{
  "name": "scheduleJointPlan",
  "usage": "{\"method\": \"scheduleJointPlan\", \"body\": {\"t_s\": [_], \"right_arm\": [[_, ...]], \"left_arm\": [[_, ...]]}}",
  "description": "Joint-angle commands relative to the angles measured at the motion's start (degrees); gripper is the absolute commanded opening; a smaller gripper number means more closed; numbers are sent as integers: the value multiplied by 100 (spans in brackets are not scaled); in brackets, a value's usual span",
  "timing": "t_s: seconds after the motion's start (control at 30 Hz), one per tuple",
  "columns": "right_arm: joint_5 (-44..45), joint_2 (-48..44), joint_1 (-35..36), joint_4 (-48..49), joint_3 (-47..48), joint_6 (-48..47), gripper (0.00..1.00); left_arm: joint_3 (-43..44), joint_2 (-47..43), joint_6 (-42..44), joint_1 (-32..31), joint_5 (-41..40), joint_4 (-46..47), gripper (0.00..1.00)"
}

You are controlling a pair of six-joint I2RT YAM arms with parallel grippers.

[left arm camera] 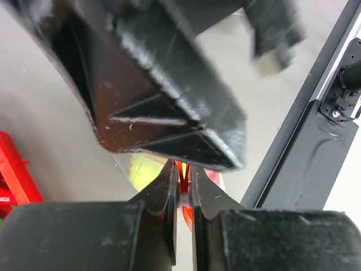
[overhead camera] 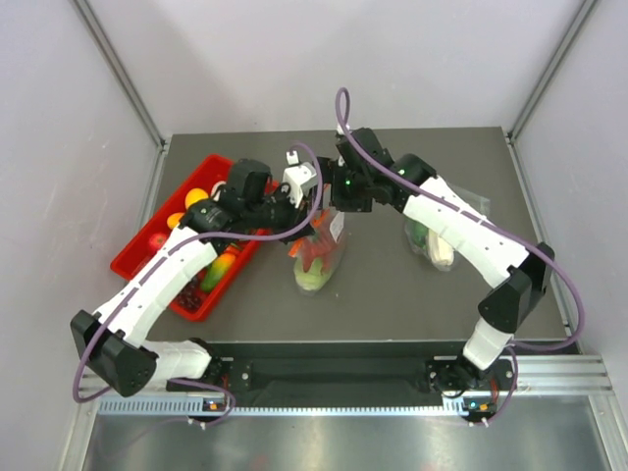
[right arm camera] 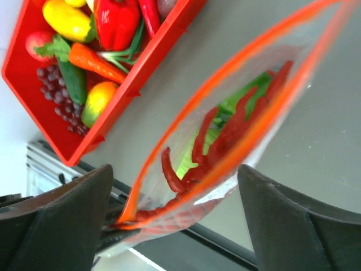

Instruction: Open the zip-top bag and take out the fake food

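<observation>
Open zip-top bag (overhead camera: pixel 319 260) (seemingly upright), food (right arm camera: pixel 225 132) inside.

**Dark table, three loads**

A dark grey table (overhead camera: pixel 392 294) carries everything. Near its middle is the zip-top bag (overhead camera: pixel 319 257), its lower end on the surface. Left of the bag, by the table's left edge, lies a red tray (overhead camera: pixel 132 255). Right of the bag and apart from it lies a second clear bag (overhead camera: pixel 432 253).
</observation>
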Motion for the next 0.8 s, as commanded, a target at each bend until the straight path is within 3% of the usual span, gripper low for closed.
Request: {"method": "scheduleJointPlan", "body": {"t_s": [0.0, 0.03, 0.07, 0.1, 0.13, 0.2, 0.23, 0.37, 0.47, 0.77], "right_arm": [[-201, 195, 178, 168, 93, -7, 80], [-227, 239, 187, 159, 58, -16, 70], [-280, 291, 187, 150, 40, -34, 52], [-315, 309, 196, 142, 23, -60, 43], [-315, 327, 187, 142, -21, -69, 23], [-254, 327, 187, 115, -56, -69, 5], [-219, 336, 187, 63, -74, -78, 0], [-148, 310, 196, 45, -118, -78, 0], [-87, 275, 196, 71, -144, -43, 0], [-17, 213, 187, 124, -127, 54, 0]], "left_arm": [[155, 20, 168, -102, 7, 537, 0], [146, 37, 177, -154, -63, 563, 0], [155, 64, 203, -181, -90, 564, 0], [164, 90, 221, -198, -151, 564, 0], [181, 134, 221, -225, -195, 546, 9], [278, 160, 256, -225, -335, 485, 32], [321, 169, 274, -234, -510, 432, 54], [471, 64, 239, -216, -846, 511, 71], [699, 160, 82, -216, -951, 293, 75], [656, 222, -340, -225, -1172, -315, 57]]}}
